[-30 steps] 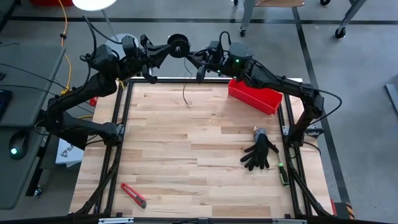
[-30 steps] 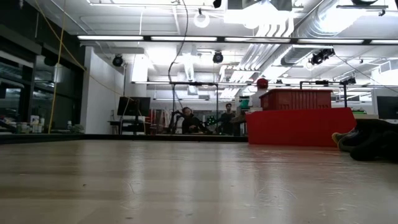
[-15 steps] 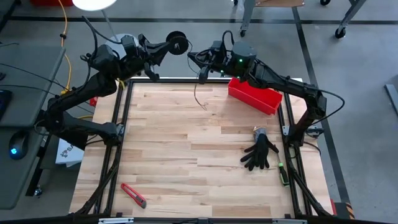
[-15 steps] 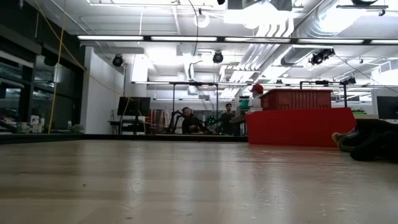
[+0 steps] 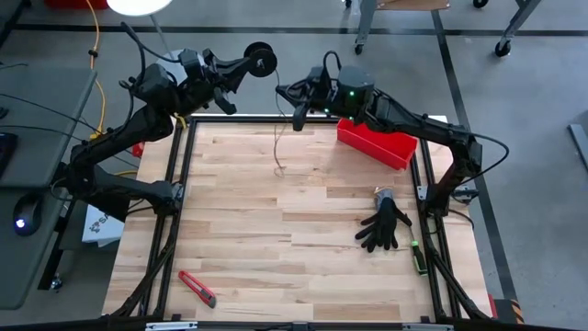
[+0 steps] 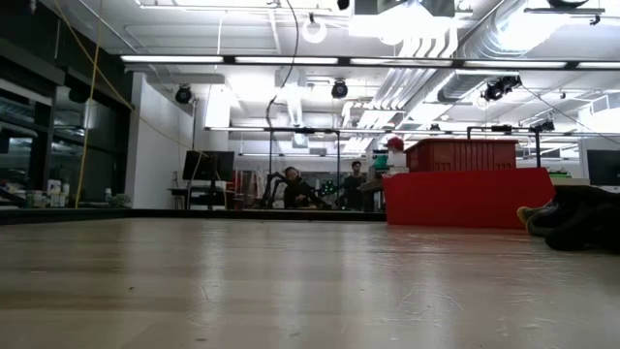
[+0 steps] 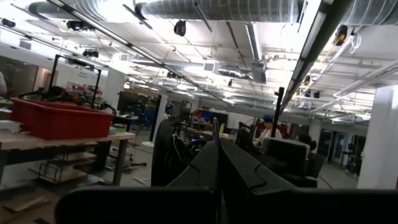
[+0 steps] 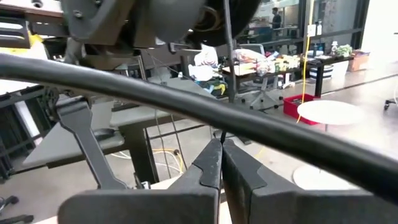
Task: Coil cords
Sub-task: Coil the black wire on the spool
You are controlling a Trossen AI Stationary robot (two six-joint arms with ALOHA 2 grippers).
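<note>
While both arms reach out past the far edge of the bench point(image 5: 276, 230), left fingers point(image 5: 246, 66) pressed fully together on the small black spool point(image 5: 261, 61), carrying it in the air beyond the bench frame, flat face toward the overhead camera. Right fingers point(image 5: 296, 118) also fully together, just above the far rail, pinching the thin cord point(image 5: 278, 152) where it drops from the spool side; right wrist view shows the dark strand point(image 8: 227, 62) rising straight out from between the shut fingertips point(image 8: 211, 163). From that pinch, hangs nearly vertical, long axis running from spool down toward the wood, loose tail ending in a small curl over the far part of the bench. Spool just to the left of the right fingers and a little farther from the bench, near but not touching. Right fingers the nearer to the free length, left fingers the nearer to the spool. Judging from this, winding depends on the short span of cord between spool and pinch: needs to stay taut and be carried around the spool's rim, with the hanging tail feeding up through. Red bin point(image 5: 377, 142), black glove point(image 5: 384, 225) and red utility knife point(image 5: 197, 288) well apart from the work
</note>
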